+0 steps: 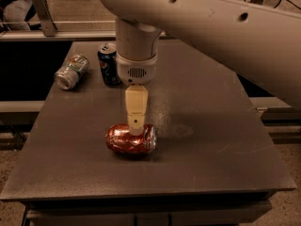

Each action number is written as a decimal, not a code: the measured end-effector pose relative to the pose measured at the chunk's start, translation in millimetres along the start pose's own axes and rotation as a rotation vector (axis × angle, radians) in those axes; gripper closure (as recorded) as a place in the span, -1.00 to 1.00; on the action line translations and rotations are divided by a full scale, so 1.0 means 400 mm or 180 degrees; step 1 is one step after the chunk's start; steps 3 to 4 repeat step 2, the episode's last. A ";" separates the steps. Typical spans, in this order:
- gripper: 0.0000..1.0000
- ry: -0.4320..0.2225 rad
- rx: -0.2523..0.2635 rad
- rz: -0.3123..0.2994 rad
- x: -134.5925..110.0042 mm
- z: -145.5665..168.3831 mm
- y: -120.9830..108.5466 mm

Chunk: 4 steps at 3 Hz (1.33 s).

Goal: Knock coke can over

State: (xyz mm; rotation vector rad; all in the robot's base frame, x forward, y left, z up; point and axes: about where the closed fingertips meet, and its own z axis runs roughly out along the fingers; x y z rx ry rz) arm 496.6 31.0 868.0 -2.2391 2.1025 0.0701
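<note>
The red coke can (pixel 130 139) lies on its side on the grey table (pixel 211 140), near the front middle, its silver end facing right. My gripper (pixel 135 121) hangs straight down from the white arm, its cream fingertip right above the can's upper side and seemingly touching it. The arm's wrist covers part of the table behind it.
A dark blue Pepsi can (pixel 108 63) stands upright at the back left. A silver-and-green can (pixel 71 71) lies on its side near the table's left edge. The table's front edge runs well in front of the coke can.
</note>
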 end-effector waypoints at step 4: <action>-1.00 -0.0229 0.0110 -0.0017 0.028 -0.082 0.025</action>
